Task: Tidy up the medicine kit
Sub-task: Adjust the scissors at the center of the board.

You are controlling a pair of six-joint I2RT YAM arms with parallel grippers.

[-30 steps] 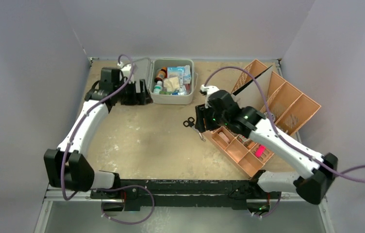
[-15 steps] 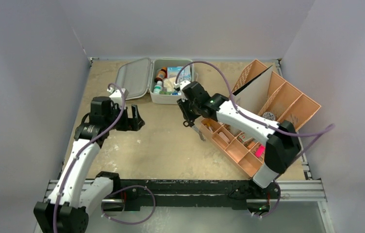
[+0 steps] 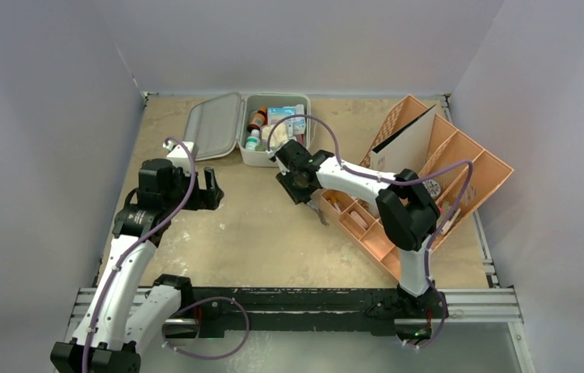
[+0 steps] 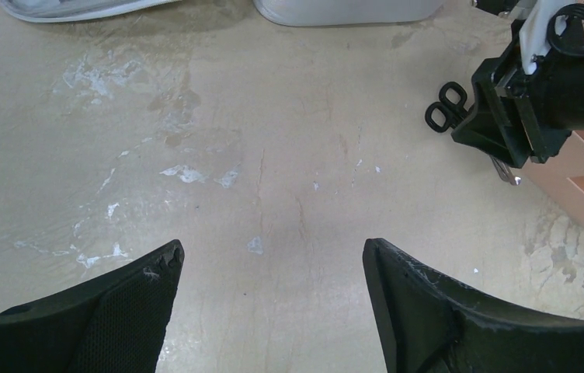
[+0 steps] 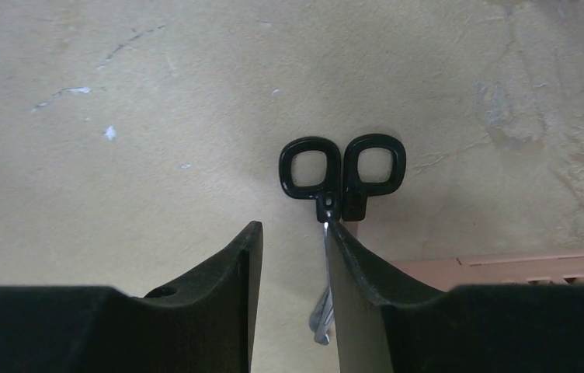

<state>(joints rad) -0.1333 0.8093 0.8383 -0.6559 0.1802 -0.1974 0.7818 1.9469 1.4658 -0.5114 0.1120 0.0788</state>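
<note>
1. Left gripper (image 4: 272,252), black and two-fingered, hangs well above the table. Its fingers are spread wide with only bare surface between them. It is left of centre, in front of the kit's lid and apart from it.
2. Right gripper (image 5: 293,233), also black, points down near the middle of the table. Its fingers are part-way apart, with a strip of bare surface showing in the gap. Nothing can be seen pinched between them.
3. Beige, scuffed table (image 3: 250,233), marked with pale worn patches, carries everything.
4. Orange plastic compartmented tray (image 3: 471,167) lies at an angle on the right side of the table. Its near-left end is close to the right gripper.
5. Pale grey-white, rounded-square clamshell medicine kit (image 3: 277,159) sits at the far edge of the table, about centre, just behind the right gripper. It is open. Its grey-lined lid (image 3: 215,128) lies back to the left, and the base is packed with small bottles and packets (image 3: 277,128).
6. Small scissors (image 5: 342,169), with black looped handles and metal blades, lie flat on the table just beside the tray. The handles stick out beyond the right gripper's fingertips. The blades run back along the inner face of the finger on the right of the wrist view. Whether they touch it cannot be told.
</note>
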